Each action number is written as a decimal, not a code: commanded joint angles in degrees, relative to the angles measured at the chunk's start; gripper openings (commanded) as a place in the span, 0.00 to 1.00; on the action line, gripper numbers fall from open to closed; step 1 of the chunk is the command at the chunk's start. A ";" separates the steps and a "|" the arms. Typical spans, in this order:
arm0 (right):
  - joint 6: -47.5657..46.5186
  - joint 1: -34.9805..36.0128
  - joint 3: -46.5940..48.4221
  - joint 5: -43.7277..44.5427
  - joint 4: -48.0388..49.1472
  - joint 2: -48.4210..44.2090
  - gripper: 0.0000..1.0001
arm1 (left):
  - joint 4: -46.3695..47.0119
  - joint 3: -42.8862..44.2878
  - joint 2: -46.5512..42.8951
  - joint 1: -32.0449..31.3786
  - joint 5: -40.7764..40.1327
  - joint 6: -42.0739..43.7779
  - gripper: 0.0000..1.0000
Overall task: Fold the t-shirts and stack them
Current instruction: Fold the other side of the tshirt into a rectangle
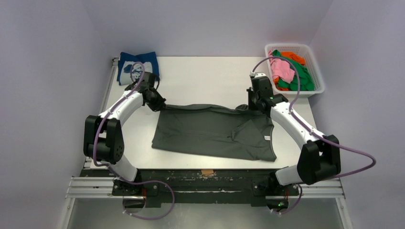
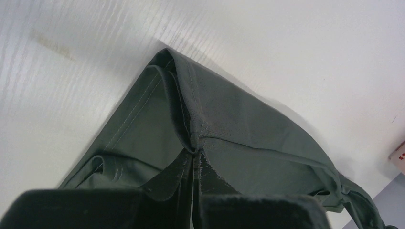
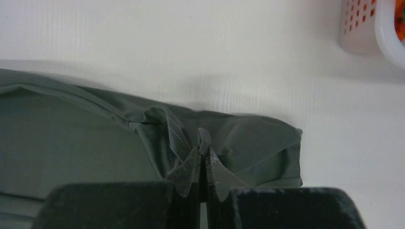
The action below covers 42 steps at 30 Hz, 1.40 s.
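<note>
A plain dark grey t-shirt (image 1: 210, 136) lies spread across the middle of the table, its far edge lifted into a taut line between both arms. My left gripper (image 1: 161, 106) is shut on the shirt's far left corner, the cloth (image 2: 229, 129) bunching at my closed fingertips (image 2: 195, 151). At the far right corner my right gripper (image 1: 248, 107) is shut on a pinch of the same grey cloth (image 3: 248, 138), a small fold poking out above the tips (image 3: 203, 151). A folded navy blue t-shirt with white print (image 1: 137, 66) rests at the back left corner.
A white plastic mesh basket (image 1: 315, 89) stands at the back right, holding pink, green and orange t-shirts (image 1: 289, 70); its corner (image 3: 358, 28) shows in the right wrist view. A small tan scrap (image 1: 207, 172) lies at the table's near edge.
</note>
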 commanded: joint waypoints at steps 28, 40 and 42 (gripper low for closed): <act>24.54 2.67 -28.15 -15.66 -13.87 -32.01 0.44 | -4.35 -16.92 -18.82 -0.59 -3.31 2.36 0.38; 30.30 2.60 -22.37 -9.87 -10.16 -32.35 0.99 | 1.16 -8.25 -24.24 -1.16 3.99 3.93 1.00; 31.15 2.61 -22.23 -8.40 -10.06 -30.58 0.99 | 2.38 -7.31 -22.94 -2.10 3.09 3.90 1.00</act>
